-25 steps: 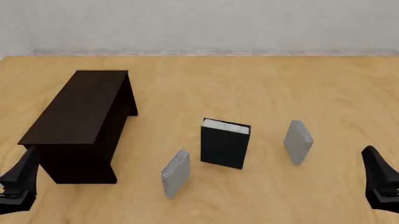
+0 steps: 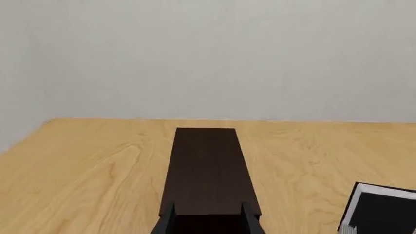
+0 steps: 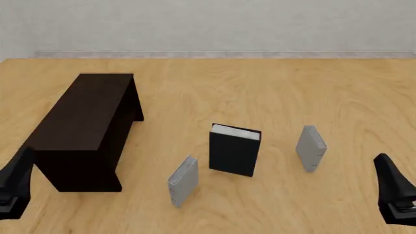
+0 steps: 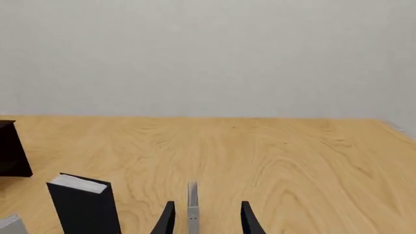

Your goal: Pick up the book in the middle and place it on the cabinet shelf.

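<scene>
Both grippers hang free of everything. In the left wrist view the left gripper [image 2: 206,219] has its fingers parted with nothing between them, and the cabinet shelf [image 2: 208,170] runs straight ahead of them. The right gripper [image 4: 206,219] is likewise spread and holds nothing; through its gap stands the thin grey book on the right [image 4: 193,204], edge-on.

The black book [image 3: 235,151] stands upright on the tabletop [image 3: 260,92], white pages on top, between the two thin grey books: the left grey book [image 3: 183,180] is nearer the arms, the right one [image 3: 311,147] off to the side, all three apart. The cabinet shelf [image 3: 85,117] sits well left of them with a flat bare top. Bare wood surrounds the black book on every side.

The front view catches both grippers only at its lower corners, the left [image 3: 13,187] and the right [image 3: 395,195], too clipped to read their spread; the wrist views settle that.
</scene>
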### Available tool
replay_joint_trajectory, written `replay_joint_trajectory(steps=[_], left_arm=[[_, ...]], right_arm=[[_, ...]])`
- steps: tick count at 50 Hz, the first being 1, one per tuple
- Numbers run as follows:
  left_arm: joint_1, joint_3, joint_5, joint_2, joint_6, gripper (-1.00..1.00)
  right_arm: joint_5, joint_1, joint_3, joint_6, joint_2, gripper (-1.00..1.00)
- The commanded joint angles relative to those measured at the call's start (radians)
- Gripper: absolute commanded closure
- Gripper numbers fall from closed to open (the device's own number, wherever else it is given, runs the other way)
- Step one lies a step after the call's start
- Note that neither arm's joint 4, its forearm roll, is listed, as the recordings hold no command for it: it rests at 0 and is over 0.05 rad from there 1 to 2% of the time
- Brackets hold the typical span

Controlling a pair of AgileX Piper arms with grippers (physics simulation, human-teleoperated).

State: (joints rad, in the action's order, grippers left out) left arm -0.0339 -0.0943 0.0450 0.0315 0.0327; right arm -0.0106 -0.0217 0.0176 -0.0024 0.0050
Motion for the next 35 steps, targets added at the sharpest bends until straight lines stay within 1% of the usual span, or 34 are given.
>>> replay_joint_trajectory(steps=[1,4,5,7,8,12,13,15,16,17,19,20,22,24,25,26,27,28,29,30,32,33,34,35], left_arm=[[-0.029,-0.087,0.022,0.034,0.0,-1.0],[-0.054,-0.128,0.06,0.048,0.016,-1.0],[-0.08,-0.148,0.082,0.056,0.019,-1.0],[-0.08,-0.149,0.082,0.056,0.019,-1.0],[-0.125,-0.185,0.111,0.074,0.006,-1.0],[-0.157,-0.221,0.131,0.099,-0.001,-1.0],[-0.172,-0.231,0.131,0.11,-0.013,-1.0],[-0.204,-0.243,0.123,0.141,-0.063,-1.0],[-0.225,-0.247,0.109,0.16,-0.101,-1.0],[-0.242,-0.255,0.094,0.186,-0.117,-1.0],[-0.242,-0.255,0.094,0.186,-0.117,-1.0],[-0.27,-0.31,0.079,0.258,-0.09,-1.0],[-0.288,-0.329,0.052,0.306,-0.096,-1.0],[-0.327,-0.343,0.026,0.369,-0.1,-1.0],[-0.327,-0.343,0.026,0.37,-0.1,-1.0],[-0.365,-0.354,0.02,0.418,-0.091,-1.0],[-0.384,-0.364,0.017,0.443,-0.099,-1.0],[-0.44,-0.377,0.003,0.498,-0.13,-1.0],[-0.466,-0.387,-0.001,0.525,-0.15,-1.0],[-0.495,-0.406,-0.012,0.568,-0.191,-1.0],[-0.507,-0.438,-0.019,0.621,-0.203,-1.0],[-0.525,-0.47,-0.01,0.654,-0.209,-1.0],[-0.54,-0.481,-0.009,0.667,-0.219,-1.0],[-0.569,-0.505,0.001,0.694,-0.239,-1.0]], right_arm=[[-0.014,-0.013,-0.007,-0.002,-0.005,-1.0],[-0.02,-0.014,-0.013,-0.001,-0.005,-1.0],[-0.019,-0.016,-0.012,-0.008,-0.005,-1.0],[-0.019,-0.016,-0.012,-0.008,-0.005,-1.0],[-0.014,-0.014,-0.008,-0.007,-0.005,-1.0],[-0.013,-0.011,-0.007,-0.006,-0.005,-1.0],[-0.01,-0.011,-0.005,-0.006,-0.005,-1.0],[-0.012,-0.014,-0.005,-0.004,-0.005,-1.0],[-0.013,-0.018,-0.005,-0.005,-0.005,-1.0],[-0.014,-0.021,-0.007,-0.008,-0.005,-1.0],[-0.014,-0.021,-0.007,-0.008,-0.005,-1.0],[-0.011,-0.024,-0.008,-0.008,-0.005,-1.0],[-0.012,-0.02,-0.009,-0.007,-0.005,-1.0],[-0.009,-0.015,-0.007,-0.001,-0.005,-1.0],[-0.009,-0.015,-0.007,-0.001,-0.005,-1.0],[-0.007,-0.013,-0.004,-0.001,-0.005,-1.0],[-0.008,-0.014,-0.004,-0.001,-0.005,-1.0],[-0.01,-0.02,-0.005,-0.012,-0.005,-1.0],[-0.011,-0.022,-0.007,-0.018,-0.005,-1.0],[-0.013,-0.023,-0.008,-0.015,-0.005,-1.0],[-0.013,-0.023,-0.009,-0.01,-0.005,-1.0],[-0.013,-0.024,-0.01,-0.01,-0.005,-1.0],[-0.014,-0.023,-0.01,-0.008,-0.005,-1.0],[-0.014,-0.021,-0.01,-0.005,-0.005,-1.0]])
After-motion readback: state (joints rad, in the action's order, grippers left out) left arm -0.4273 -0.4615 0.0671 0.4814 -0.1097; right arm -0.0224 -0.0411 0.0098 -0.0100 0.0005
